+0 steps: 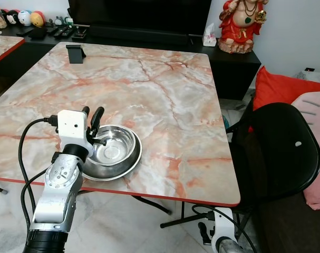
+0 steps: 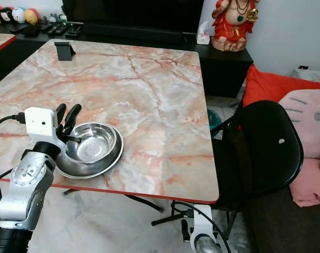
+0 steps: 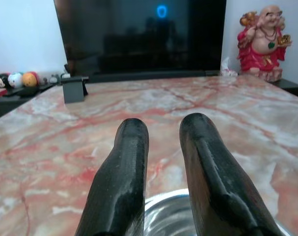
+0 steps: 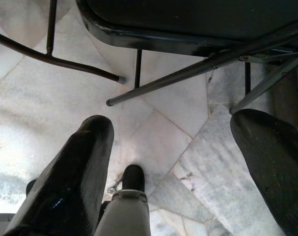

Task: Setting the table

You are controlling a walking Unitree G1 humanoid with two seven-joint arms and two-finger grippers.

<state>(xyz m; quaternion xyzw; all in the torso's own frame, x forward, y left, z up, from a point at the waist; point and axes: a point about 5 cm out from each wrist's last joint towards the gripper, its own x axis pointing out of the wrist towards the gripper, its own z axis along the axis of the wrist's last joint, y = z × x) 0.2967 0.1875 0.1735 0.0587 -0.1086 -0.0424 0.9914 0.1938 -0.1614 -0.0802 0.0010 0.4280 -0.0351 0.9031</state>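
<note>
Steel catches the light at the near edge of the marble surface point(image 1: 149, 89), where a shallow metal bowl point(image 1: 113, 152) sits just inside the red-trimmed rim on the robot's left side. The left gripper point(image 1: 91, 120) is held well above the bowl's left side, its two black fingers point(image 3: 120, 177) drawn close together with only a narrow gap between them; from the head views they seem to straddle or press at the rim, but they are clear of the metal. The right gripper point(image 4: 173, 162) hangs low beside the black chair point(image 1: 286, 142), its fingers spread wide over the tiled floor point(image 4: 153, 103) and the chair's legs. As a judgement, the bowl stands untouched while the left gripper moves above it, and the task looks early, since nothing else of a place setting is on the surface. The main risk is the bowl's nearness to the edge: a pull toward the robot, or fingers snagging on the thin rim, could tip it or drag it off onto the floor. Smooth steel on polished stone will also slide easily, so a sideways brush could send it skating. A small dark stand point(image 1: 75, 54) at the far side is well apart and no hazard.
</note>
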